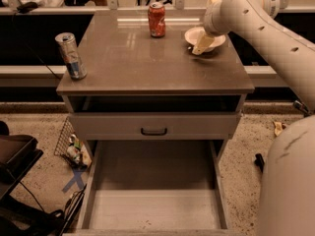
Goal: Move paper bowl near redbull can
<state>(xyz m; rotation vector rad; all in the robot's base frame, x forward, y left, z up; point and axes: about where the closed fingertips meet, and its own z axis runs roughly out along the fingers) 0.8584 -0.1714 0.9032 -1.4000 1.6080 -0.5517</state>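
Under the gripper (203, 44) sat the paper bowl (191, 35), apparently touching it; grip state couldn't be told. Well apart to its left stood the redbull can (71, 55).

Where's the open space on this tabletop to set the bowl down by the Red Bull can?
The cabinet top is bare from the redbull can at the left edge across the middle and front. The back right is crowded: soda can, paper bowl, and the gripper at the bowl.
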